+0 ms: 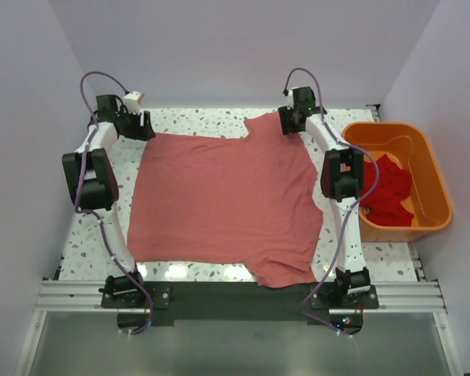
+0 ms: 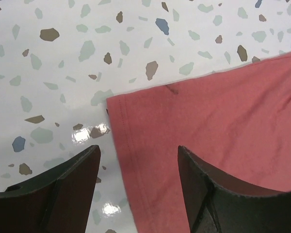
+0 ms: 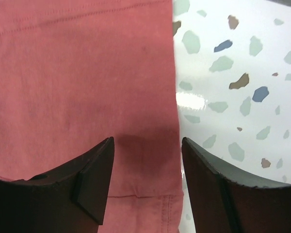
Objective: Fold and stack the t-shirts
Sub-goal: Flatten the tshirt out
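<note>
Status: no fold made, no stack begun. The salmon-pink t-shirt [image 1: 223, 204] lies spread flat across the middle of the tabletop [image 1: 196, 119]; the red t-shirt [image 1: 388, 188] sits crumpled in the orange tub [image 1: 435, 176] at the right edge. Both my arms reach to the far edge. My left pincer [image 2: 138, 150] stands spread over the shirt's far-left corner, and my right pincer [image 3: 146, 141] stands spread over its far-right corner. Neither pinches cloth.

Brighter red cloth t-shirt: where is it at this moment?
In the top view, the brighter red cloth t-shirt lies crumpled inside the orange plastic tub at the right edge of the table, apart from the salmon-pink t-shirt spread flat at its middle.
</note>
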Controlling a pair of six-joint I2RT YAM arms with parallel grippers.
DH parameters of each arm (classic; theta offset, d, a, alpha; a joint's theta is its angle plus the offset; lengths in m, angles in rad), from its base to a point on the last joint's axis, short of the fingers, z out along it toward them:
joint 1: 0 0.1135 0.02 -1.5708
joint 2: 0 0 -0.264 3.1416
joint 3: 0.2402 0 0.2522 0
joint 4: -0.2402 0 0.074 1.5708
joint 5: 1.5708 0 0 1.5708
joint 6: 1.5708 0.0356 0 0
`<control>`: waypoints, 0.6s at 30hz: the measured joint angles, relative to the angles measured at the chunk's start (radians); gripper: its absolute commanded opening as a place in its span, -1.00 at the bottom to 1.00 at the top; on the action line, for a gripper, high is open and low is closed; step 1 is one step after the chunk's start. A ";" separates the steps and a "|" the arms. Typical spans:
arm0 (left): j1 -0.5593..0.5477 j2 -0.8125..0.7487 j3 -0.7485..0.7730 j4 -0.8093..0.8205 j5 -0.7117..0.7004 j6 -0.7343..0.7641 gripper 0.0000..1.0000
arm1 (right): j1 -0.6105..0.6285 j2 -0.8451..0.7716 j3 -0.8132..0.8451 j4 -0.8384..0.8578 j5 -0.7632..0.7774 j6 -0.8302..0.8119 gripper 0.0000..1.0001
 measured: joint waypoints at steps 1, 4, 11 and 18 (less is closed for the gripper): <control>0.000 0.006 0.006 0.000 0.000 0.000 0.40 | 0.000 0.000 0.000 0.014 0.003 0.008 0.27; 0.000 0.035 0.038 0.002 0.002 -0.002 0.40 | 0.000 0.000 0.000 0.050 0.022 0.029 0.28; 0.000 0.111 0.120 0.001 0.000 -0.008 0.40 | -0.005 0.052 0.047 0.108 0.024 0.090 0.12; 0.000 0.138 0.136 -0.006 -0.008 -0.008 0.40 | -0.014 0.085 0.064 0.117 0.024 0.141 -0.09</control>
